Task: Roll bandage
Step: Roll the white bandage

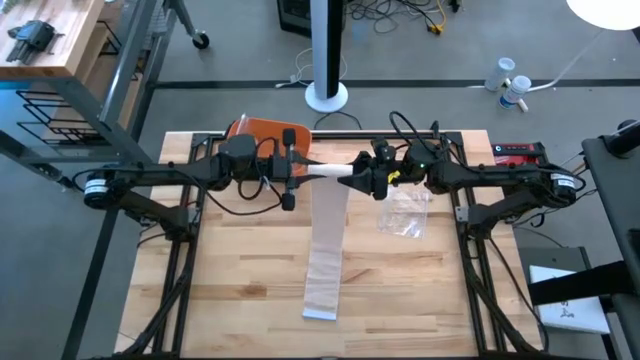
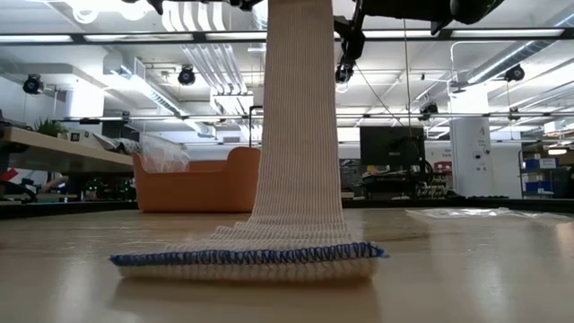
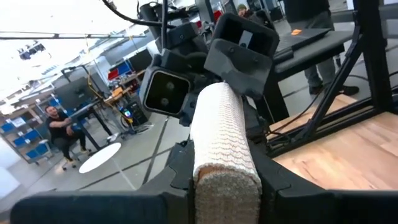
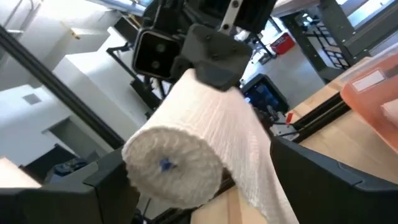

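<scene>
A white bandage is partly wound into a roll [image 1: 328, 171] that hangs level above the table's far middle, between my left gripper [image 1: 303, 168] and my right gripper [image 1: 358, 177]. Only my left gripper is shut on one end of the roll. From the roll a loose strip [image 1: 326, 240] runs down toward the near edge. Its blue-stitched free end [image 2: 247, 258] lies flat on the table. My left gripper pinches the roll's left end [image 3: 227, 183] between its two fingers [image 3: 180, 180], coming level from the table's left, along the roll's length. The roll is lifted clear of the table. My right gripper is open around the roll's right end [image 4: 171, 165], coming level from the table's right. The loose strip [image 4: 261, 180] drapes off the roll past one finger and hangs down to the table.
An orange tub [image 1: 265, 131] stands at the table's far edge behind the left gripper. A clear plastic bag [image 1: 405, 212] lies on the table under the right arm. People stand in the room beyond the table.
</scene>
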`<state>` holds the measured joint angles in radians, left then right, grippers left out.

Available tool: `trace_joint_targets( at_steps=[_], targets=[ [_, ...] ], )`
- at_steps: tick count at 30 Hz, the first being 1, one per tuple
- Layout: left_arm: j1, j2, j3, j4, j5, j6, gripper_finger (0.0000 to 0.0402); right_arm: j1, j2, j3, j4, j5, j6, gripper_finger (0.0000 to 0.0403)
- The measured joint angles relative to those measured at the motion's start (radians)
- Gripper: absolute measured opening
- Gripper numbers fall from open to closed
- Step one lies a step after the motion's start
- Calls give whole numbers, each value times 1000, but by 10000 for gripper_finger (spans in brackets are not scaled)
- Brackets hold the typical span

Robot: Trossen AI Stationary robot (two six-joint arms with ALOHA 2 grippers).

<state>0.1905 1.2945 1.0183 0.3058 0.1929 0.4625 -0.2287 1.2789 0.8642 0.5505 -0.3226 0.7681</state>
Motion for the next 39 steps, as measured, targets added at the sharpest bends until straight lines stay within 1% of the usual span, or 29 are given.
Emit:
trace_joint_targets(
  at_steps=[8, 14, 18, 23, 26, 31, 36, 39],
  targets=[
    [25, 0, -4, -24, 0, 36, 74, -5, 0, 0, 8, -1, -10, 325],
    [48, 1, -9, -24, 1, 27, 74, -40, -1, 0, 8, 1, -51, 325],
    [55, 1, -20, -20, 1, 50, 74, -70, -1, 0, 6, 4, -70, 325],
    [70, 1, -23, 1, 4, 12, 75, -100, 0, 0, 5, 5, -81, 325],
    [84, 1, -23, 0, 24, 9, 75, -106, 1, 0, 6, 9, -81, 325],
    [105, 2, -23, 0, 38, 27, 75, -106, 39, 35, 4, 7, -93, 325],
    [109, 2, -23, -1, 38, 49, 75, -106, 92, 85, 1, -33, -101, 325],
    [109, 2, -23, -2, 38, 80, 75, -106, 100, 101, -2, -53, -79, 325]
  ],
)
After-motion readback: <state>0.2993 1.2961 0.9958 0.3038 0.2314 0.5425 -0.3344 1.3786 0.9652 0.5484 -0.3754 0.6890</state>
